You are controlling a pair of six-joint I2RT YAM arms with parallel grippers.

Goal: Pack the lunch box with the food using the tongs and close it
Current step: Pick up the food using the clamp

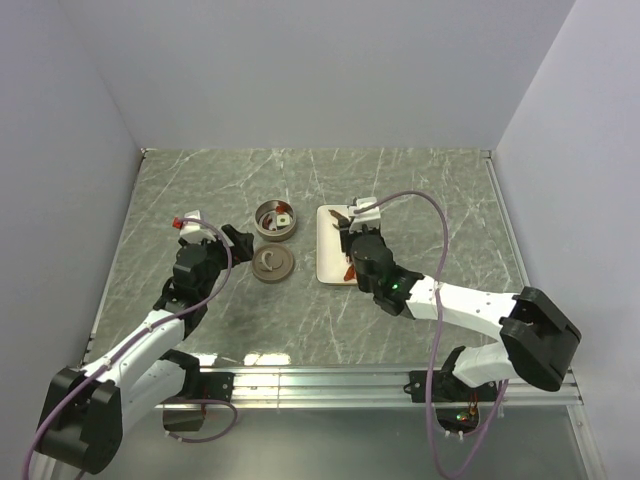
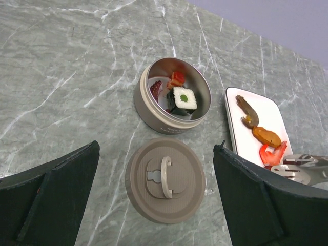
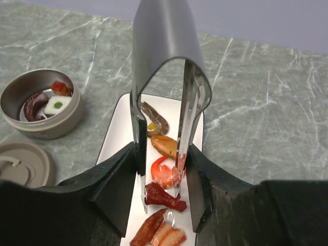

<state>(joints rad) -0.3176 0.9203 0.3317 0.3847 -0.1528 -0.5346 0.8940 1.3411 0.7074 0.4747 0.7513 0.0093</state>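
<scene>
Lunch box (image 2: 151, 114) upright, open, holding a dark-and-white cube (image 2: 183, 100) and red pieces. Lid (image 2: 165, 179) flat beside it, handle up. Tongs (image 3: 164, 31) tips-down, flanking a shrimp-shaped piece (image 3: 165, 177).

Top view: high, from the near edge, looking down over the whole counter (image 1: 420, 200). Left wrist view: close and low, angled forward at tin (image 2: 154, 115) and lid (image 2: 148, 197). Right wrist view: very near, sighting along the tongs (image 3: 164, 46) down the plate (image 3: 119, 123). All three share tin, lid and plate.
</scene>
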